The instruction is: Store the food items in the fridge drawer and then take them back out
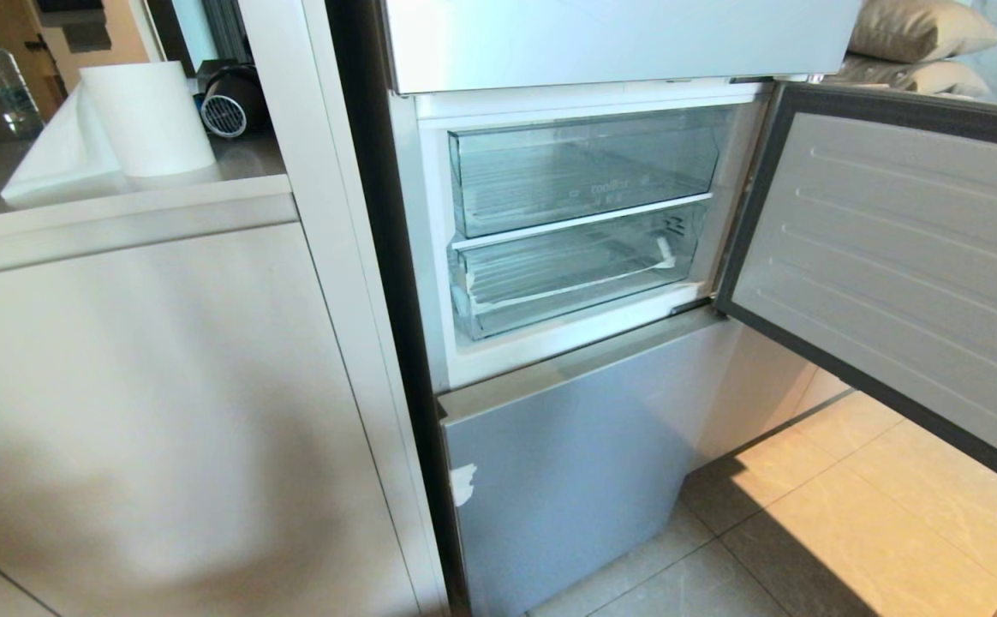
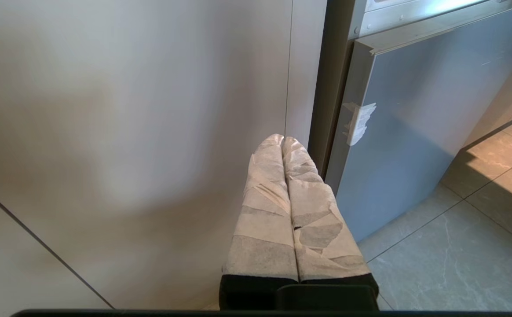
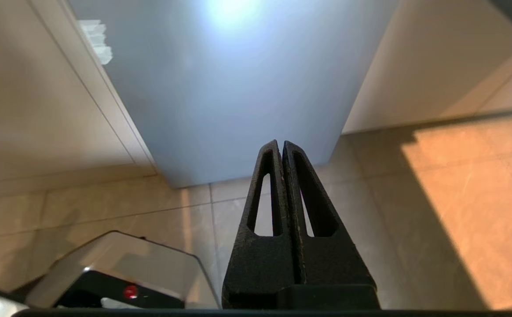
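1. Fridge drawer [image 1: 576,278], wide clear plastic, sits pushed in under the lettered clear bin [image 1: 584,171].
2. Left gripper [image 2: 283,140], tape-wrapped, pressed together below the drawer.
3. Right gripper [image 3: 281,145], black, pressed together, holding nothing, below the drawer too.

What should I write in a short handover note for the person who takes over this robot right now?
Left gripper: shut, empty, low beside the cabinet panel.
Right gripper: shut, empty, pointing at the lower fridge door and floor.
Fridge door stands open. Fridge drawer is pushed in under the lettered clear bin; both look empty.
No food item is in any view.
Done: cannot tell whether food was stored.
Left: find the food and confirm the step.
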